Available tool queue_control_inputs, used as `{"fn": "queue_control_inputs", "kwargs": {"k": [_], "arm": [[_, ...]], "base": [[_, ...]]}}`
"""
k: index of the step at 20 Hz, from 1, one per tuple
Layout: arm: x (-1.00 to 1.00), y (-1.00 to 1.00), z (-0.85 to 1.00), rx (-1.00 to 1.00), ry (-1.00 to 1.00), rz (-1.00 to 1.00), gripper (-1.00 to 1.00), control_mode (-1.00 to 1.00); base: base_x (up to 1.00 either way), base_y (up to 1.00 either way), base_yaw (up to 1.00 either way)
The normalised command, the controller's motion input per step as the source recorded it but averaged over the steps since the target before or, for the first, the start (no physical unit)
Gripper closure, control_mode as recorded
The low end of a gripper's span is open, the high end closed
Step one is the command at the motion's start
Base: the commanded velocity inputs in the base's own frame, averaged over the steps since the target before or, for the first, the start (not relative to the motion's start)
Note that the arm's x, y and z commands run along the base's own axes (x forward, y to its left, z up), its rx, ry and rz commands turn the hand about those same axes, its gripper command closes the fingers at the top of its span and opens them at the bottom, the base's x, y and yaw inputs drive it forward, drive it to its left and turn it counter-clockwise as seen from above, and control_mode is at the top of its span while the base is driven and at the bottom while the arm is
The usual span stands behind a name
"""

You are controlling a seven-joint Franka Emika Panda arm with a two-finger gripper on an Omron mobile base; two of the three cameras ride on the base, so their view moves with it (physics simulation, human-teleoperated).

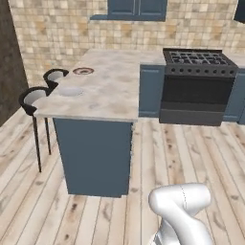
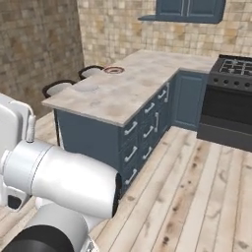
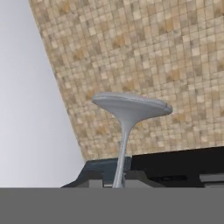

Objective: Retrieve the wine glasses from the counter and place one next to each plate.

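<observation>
Floor: pale wood planks, wide and bare between the robot, the desk and the stove.
Desk: long marble-look top over dark blue cabinets, jutting from the tiled back wall toward the robot. Its near end and right edge are free; drawers with silver handles line the right side in the right base view.
Stove: black, against the back wall to the right of the desk.
Stools: two dark-framed seats tucked at the desk's left edge.
Pale plate: flat on the desk near its left edge, by the nearer stool.
Patterned plate: flat on the desk, further back along the same edge, apart from the pale one.
Wine glass: in the hand view, off the desk. Its thin stem runs along the pincer's line, with a wide round end pointing away from it, toward the tiled wall.
Pincer: pinching the glass by its stem.
</observation>
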Motion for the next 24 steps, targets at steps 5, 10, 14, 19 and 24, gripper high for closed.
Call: {"fn": "queue_control_inputs", "kwargs": {"k": [5, 10, 14, 19, 24], "arm": [[0.00, 0.00, 0.00, 0.00, 0.00, 0.00, 1.00, 1.00], [0.00, 0.00, 0.00, 0.00, 0.00, 0.00, 1.00, 1.00], [0.00, 0.00, 0.00, 0.00, 0.00, 0.00, 1.00, 1.00], [0.00, 0.00, 0.00, 0.00, 0.00, 0.00, 1.00, 1.00], [0.00, 0.00, 0.00, 0.00, 0.00, 0.00, 1.00, 1.00]], "base": [[0.34, 1.00, -0.26], [0.69, 1.00, -0.29], [0.70, 1.00, -0.33], [0.70, 1.00, -0.33], [0.72, 0.50, -0.29]]}}
